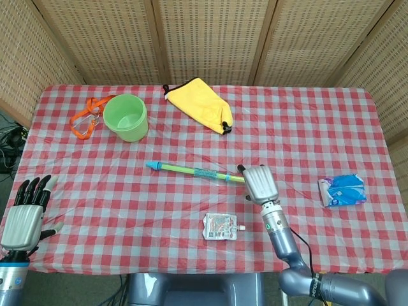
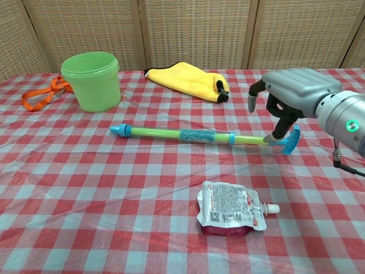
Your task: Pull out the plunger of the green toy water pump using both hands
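**Q:** What lies nearest the cameras, and why is it irrelevant?

**A:** A foil pouch (image 2: 231,214) lies flat at the lower centre of the chest view, spout to the right. It sits clear of the work line and does not obstruct either arm.

**Q:** Where is the left robot hand?

**A:** The left robot hand (image 1: 25,217) hovers at the lower left of the head view, over the near left corner of the desk (image 1: 127,191), fingers spread and holding nothing. It is well apart from the pump, presumably staged until the barrel needs bracing.

**Q:** And the task object?

**A:** The green toy water pump (image 2: 194,136) lies flat across the middle of both views, blue nozzle to the left, blue T-handle (image 2: 290,141) of the plunger to the right. This lengthwise lie exposes one end to each arm.

**Q:** What is the right robot hand doing?

**A:** The right robot hand (image 2: 285,100) hangs palm-down over the handle end, fingers curled downward. One fingertip appears to touch the rod just beside the T-handle; no closed grasp is visible. Judgement: it is positioning to grip the handle.

**Q:** What lies farther back?

**A:** A blue packet (image 1: 343,190) at the right; then a green bucket (image 2: 91,80), an orange strap (image 2: 40,94) and a yellow cloth bag (image 2: 185,78) along the upper part of the frame, all clear of the pull direction.
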